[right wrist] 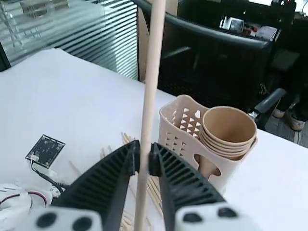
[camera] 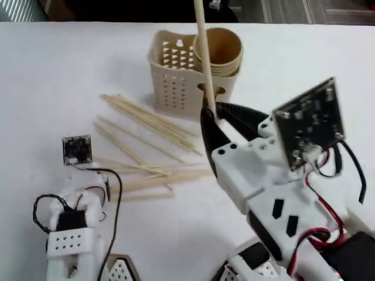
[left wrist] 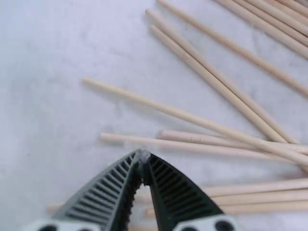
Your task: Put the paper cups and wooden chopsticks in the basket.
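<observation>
Right gripper (right wrist: 144, 156) clenched on upright chopstick (right wrist: 153, 72) beside basket (right wrist: 183, 130); paper cups (right wrist: 228, 127) inside basket; left gripper (left wrist: 141, 156) closed, empty, well apart from basket.

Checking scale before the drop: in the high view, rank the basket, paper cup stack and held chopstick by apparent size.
Largest: basket.
Next: paper cup stack.
Unsure: held chopstick, longest but thinnest, and raised nearer the camera.

The white table (camera: 35, 70) bears loose wooden chopsticks (camera: 149, 123) and a perforated basket (camera: 173, 88).
</observation>
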You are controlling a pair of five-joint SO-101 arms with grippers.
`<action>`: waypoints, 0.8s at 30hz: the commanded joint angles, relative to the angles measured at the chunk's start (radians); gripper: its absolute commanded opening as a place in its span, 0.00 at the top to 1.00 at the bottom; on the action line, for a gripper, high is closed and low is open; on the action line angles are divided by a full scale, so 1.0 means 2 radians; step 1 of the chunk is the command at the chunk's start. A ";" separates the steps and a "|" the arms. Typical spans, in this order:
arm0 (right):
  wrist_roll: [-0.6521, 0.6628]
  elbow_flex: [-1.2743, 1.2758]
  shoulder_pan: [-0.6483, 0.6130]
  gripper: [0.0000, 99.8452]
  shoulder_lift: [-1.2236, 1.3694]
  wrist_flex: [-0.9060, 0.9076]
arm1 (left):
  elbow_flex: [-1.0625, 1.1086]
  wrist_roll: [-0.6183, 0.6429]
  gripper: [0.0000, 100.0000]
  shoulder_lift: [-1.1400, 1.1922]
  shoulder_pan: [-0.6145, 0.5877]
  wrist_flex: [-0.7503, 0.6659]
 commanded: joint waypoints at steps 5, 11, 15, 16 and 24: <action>-0.071 0.071 0.007 0.98 -0.048 -0.063 | -0.002 0.000 0.97 -0.014 0.005 -0.009; -0.087 0.181 0.007 0.98 -0.102 -0.187 | -0.002 0.000 0.97 -0.014 0.005 -0.009; -0.086 0.305 0.007 0.98 -0.147 -0.339 | -0.002 0.000 0.97 -0.014 0.005 -0.009; -0.086 0.339 0.007 0.98 -0.156 -0.386 | -0.002 0.000 0.97 -0.014 0.005 -0.009; -0.034 0.552 0.007 0.98 -0.144 -0.751 | -0.002 0.000 0.97 -0.014 0.005 -0.009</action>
